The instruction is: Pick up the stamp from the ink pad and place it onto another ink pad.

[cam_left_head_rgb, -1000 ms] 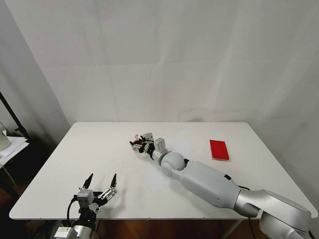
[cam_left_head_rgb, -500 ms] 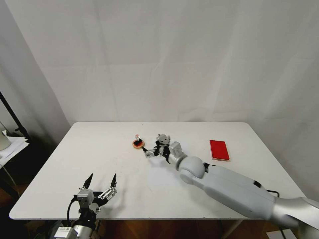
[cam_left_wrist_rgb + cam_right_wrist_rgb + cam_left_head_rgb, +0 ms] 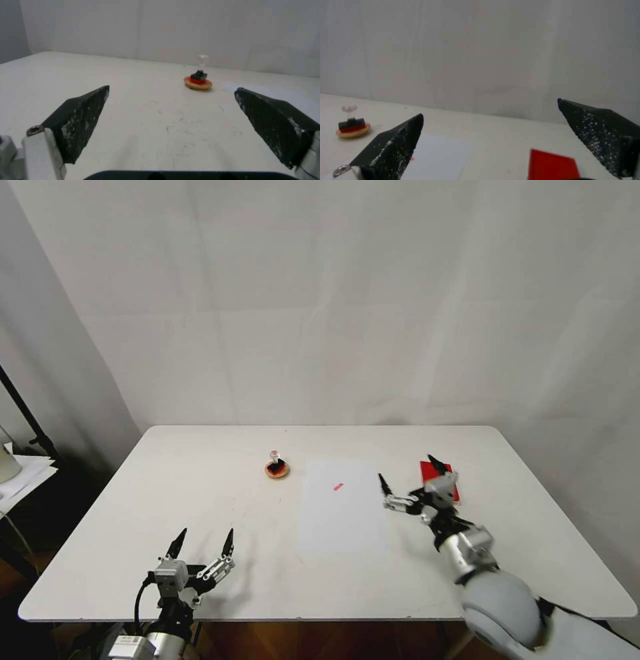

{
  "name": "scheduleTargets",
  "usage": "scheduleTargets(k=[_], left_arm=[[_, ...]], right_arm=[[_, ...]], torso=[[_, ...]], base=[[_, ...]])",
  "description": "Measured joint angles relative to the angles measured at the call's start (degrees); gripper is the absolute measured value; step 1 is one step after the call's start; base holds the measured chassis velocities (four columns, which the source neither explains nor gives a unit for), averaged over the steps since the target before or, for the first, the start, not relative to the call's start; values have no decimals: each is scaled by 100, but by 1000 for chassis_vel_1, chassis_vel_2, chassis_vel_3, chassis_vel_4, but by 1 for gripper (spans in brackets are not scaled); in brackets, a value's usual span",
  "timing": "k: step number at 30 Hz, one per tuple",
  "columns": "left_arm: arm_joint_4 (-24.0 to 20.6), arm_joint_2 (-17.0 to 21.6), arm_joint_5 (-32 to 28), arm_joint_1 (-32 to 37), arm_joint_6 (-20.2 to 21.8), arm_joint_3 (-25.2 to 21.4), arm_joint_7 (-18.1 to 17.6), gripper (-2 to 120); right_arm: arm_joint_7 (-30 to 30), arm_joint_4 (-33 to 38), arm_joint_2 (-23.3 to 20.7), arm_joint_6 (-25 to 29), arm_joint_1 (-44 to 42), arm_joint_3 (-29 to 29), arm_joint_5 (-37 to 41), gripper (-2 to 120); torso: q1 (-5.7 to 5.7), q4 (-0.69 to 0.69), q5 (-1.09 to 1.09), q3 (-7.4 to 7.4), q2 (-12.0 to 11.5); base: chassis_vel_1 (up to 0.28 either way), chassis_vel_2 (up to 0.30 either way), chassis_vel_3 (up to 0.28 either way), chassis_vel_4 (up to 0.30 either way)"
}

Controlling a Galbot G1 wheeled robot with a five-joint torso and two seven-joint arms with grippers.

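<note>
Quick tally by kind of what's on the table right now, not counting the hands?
Ink pads: 2, the red rectangular ink pad and the round ink pad
Stamps: 1, the stamp standing on the round pad
Paper sheets: 1, the white sheet
Total: 4

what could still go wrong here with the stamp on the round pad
The stamp stands upright on the round pad, tall with a narrow base, so a table bump might tip it. The open right gripper is well above the table, near the red pad and beside the paper; a low sweep could drag either. The left gripper sits open, well away.
</note>
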Motion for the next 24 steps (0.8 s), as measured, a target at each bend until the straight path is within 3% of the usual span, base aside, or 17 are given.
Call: scheduleTargets(k=[2, 3, 8, 17, 24], left_arm=[[0, 0, 0, 0, 0, 0, 1, 100], [0, 0, 0, 0, 0, 0, 1, 100], [0, 0, 0, 0, 0, 0, 0, 100], [0, 0, 0, -1, 0, 0, 0, 100], [0, 0, 0, 0, 0, 0, 0, 100]], right_arm=[[17, 262, 443, 161, -1081, 617, -359, 100], [17, 262, 443, 161, -1081, 617, -359, 100], [-29, 324, 1417, 474, -2217, 1292, -1259, 100], [-54, 189, 2042, 834, -2986, 1550, -1730, 100], [-108, 130, 2142, 907, -2985, 1545, -1724, 100]], torso=[[0, 1, 4, 0, 0], [0, 1, 4, 0, 0], [0, 0, 0, 0, 0], [1, 1, 0, 1, 0], [1, 2, 0, 1, 0]], base=[[0, 0, 0, 0], [0, 0, 0, 0], [0, 0, 0, 0], [0, 0, 0, 0], [0, 0, 0, 0]])
